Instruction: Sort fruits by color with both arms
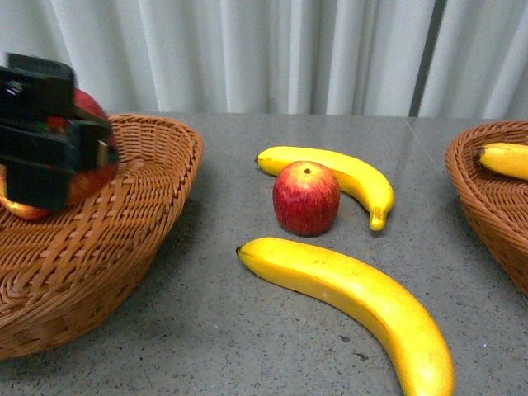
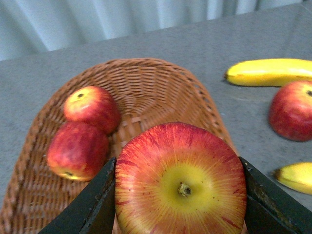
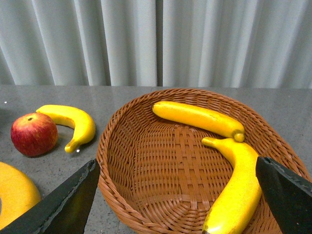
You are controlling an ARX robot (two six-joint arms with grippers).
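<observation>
Two baskets, fruit partly sorted

Two wicker baskets stand on the grey table (image 1: pixel 206 330). The left basket (image 2: pixel 161 92) holds red apples (image 2: pixel 78 150); the right basket (image 3: pixel 146 204) holds two bananas (image 3: pixel 197 118). Between them lie a long banana (image 1: pixel 355 305), a smaller banana (image 1: pixel 346 173) and a lone apple (image 1: pixel 306 198). The left gripper (image 2: pixel 181 207) clamps a streaked apple (image 2: pixel 180 165) above the left basket. The right gripper (image 3: pixel 175 200) hangs over the right basket, jaws spread wide.

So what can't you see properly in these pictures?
Front view: the left gripper covers most of the held apple.
Front view: the picture edge cuts off the right basket; one basket banana peeks in.
Left wrist view: the held apple hides part of the left basket.
Right wrist view: the edge crops the table banana.
</observation>
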